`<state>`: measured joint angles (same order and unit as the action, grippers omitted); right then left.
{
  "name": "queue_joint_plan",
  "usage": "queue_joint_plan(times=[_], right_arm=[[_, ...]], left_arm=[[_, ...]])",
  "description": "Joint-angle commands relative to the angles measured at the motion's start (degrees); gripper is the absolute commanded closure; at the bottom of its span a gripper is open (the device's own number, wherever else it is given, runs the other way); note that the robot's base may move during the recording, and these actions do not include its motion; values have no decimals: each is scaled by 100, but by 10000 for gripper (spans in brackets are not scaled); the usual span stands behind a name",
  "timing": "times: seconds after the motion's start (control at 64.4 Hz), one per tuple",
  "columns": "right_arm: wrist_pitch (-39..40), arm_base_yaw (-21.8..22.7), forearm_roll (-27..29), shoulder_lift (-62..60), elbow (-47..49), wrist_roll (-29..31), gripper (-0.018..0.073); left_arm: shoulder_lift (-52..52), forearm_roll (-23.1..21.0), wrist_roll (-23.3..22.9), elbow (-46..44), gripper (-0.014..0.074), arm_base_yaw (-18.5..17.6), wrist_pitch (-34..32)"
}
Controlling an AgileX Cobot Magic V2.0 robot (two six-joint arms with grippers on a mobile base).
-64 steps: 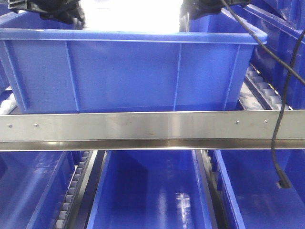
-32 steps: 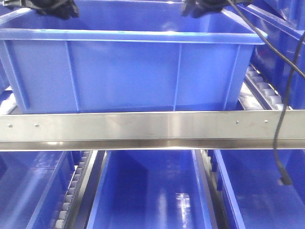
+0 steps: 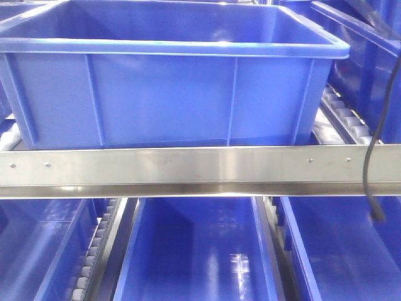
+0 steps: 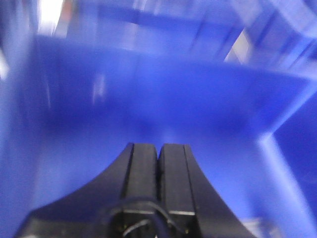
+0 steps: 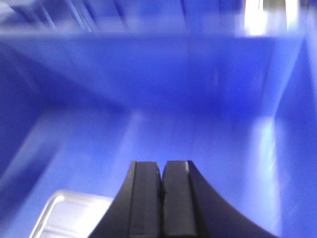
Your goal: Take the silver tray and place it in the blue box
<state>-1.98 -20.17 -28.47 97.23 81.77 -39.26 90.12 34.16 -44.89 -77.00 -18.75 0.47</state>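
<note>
The silver tray (image 5: 69, 218) lies on the floor of the blue box (image 3: 169, 94), one corner visible in the right wrist view. The left gripper (image 4: 158, 153) and right gripper (image 5: 161, 171) are above the box interior, each with fingers pressed together and empty.

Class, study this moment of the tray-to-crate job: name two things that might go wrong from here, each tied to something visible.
1. A black cable hangs beside the blue box; a moving arm might snag it.
2. Both wrist views are motion-blurred, with the left gripper and right gripper shut. Only a corner of the silver tray shows, so how it lies in the box cannot be confirmed.
</note>
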Motion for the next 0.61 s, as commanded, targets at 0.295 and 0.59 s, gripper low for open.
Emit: queue_joint_plan(times=[0.295, 0.59], right_arm=[[1720, 79, -861, -2458, -2480, 31, 510], [2046, 79, -956, -4643, -4841, 31, 510]], left_arm=[[-2660, 705, -33, 2738, 694, 24, -1045], [-5016, 705, -33, 4557, 696, 24, -1039]])
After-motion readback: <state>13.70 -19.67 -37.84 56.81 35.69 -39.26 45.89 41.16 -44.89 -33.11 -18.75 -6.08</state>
